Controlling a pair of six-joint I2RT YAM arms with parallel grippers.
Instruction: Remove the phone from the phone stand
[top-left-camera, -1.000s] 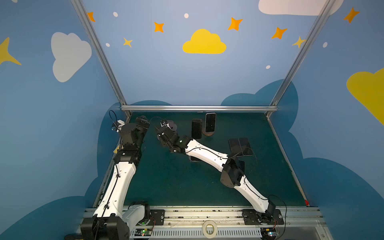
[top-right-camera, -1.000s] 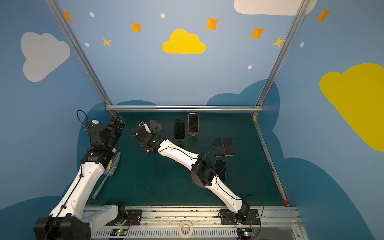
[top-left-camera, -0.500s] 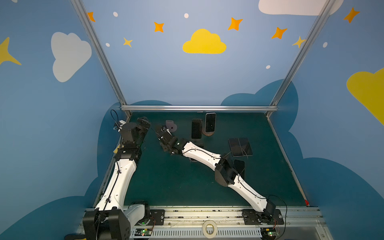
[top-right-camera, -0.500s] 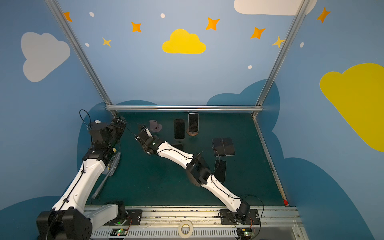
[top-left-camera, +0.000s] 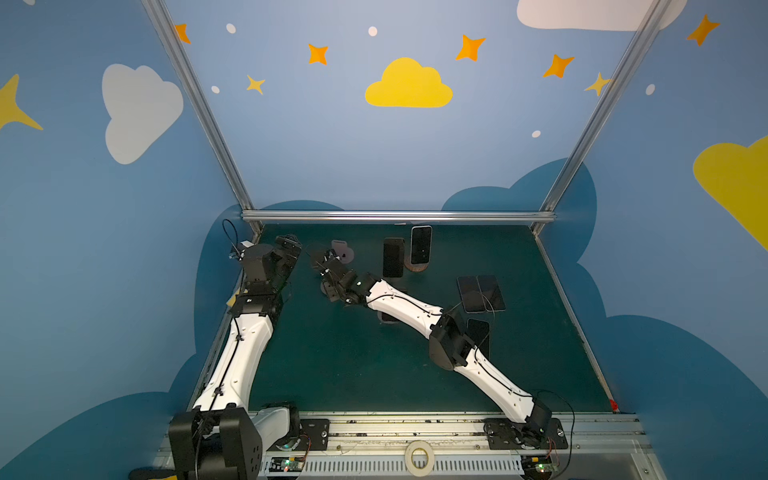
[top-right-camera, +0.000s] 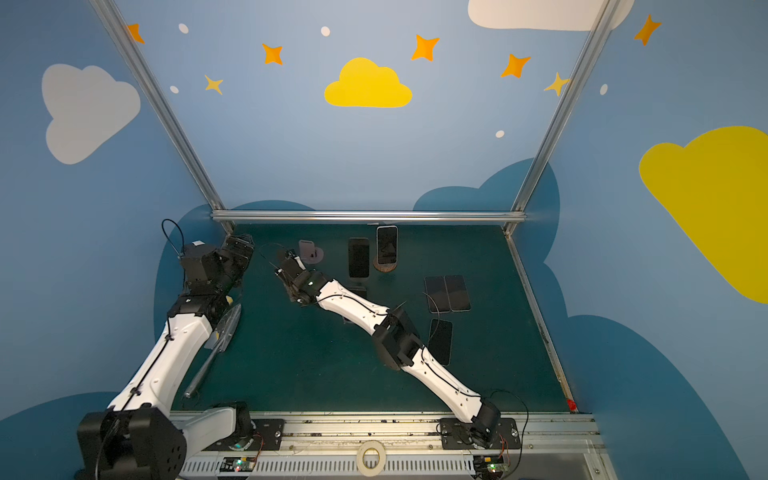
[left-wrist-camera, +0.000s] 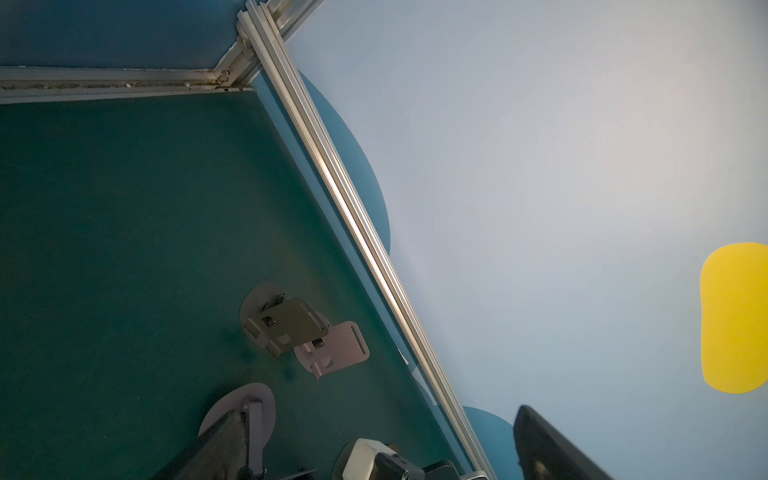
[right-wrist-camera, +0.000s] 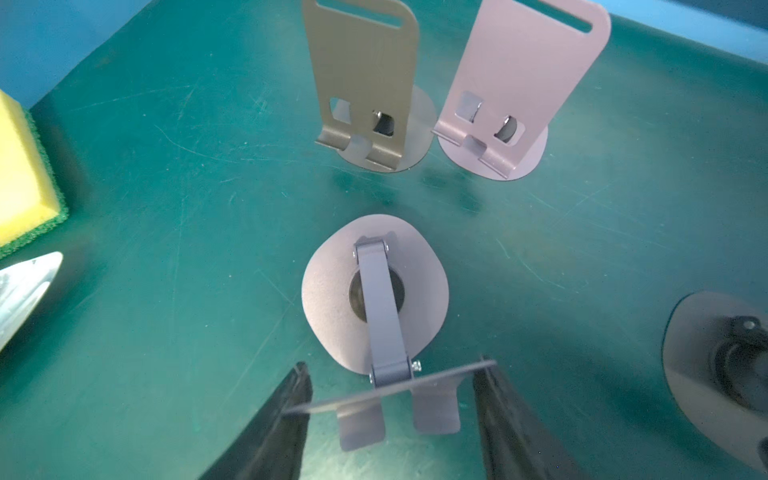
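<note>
Two phones stand upright at the back in both top views. A light-edged phone (top-left-camera: 420, 245) (top-right-camera: 386, 245) leans on a round wooden stand (top-left-camera: 417, 266), and a dark phone (top-left-camera: 393, 257) (top-right-camera: 358, 257) stands beside it. Left of them, my right gripper (top-left-camera: 328, 262) (top-right-camera: 291, 257) (right-wrist-camera: 395, 386) is shut on the back plate of an empty grey phone stand (right-wrist-camera: 374, 291), whose round base rests on the mat. My left gripper (top-left-camera: 289, 245) (top-right-camera: 239, 245) (left-wrist-camera: 378, 411) hangs wide open near the back-left corner, holding nothing.
Empty olive (right-wrist-camera: 365, 83) and pink (right-wrist-camera: 519, 83) stands stand just beyond the held one. Another stand base (right-wrist-camera: 706, 353) lies beside it. Three phones lie flat at the right (top-left-camera: 480, 293) (top-left-camera: 478, 332). A yellow sponge (right-wrist-camera: 20, 174) and a clear plastic piece (top-right-camera: 224, 328) lie at the left edge.
My right arm has moved only slightly, with the grey stand between its fingers. The left arm has barely moved and stays open.
</note>
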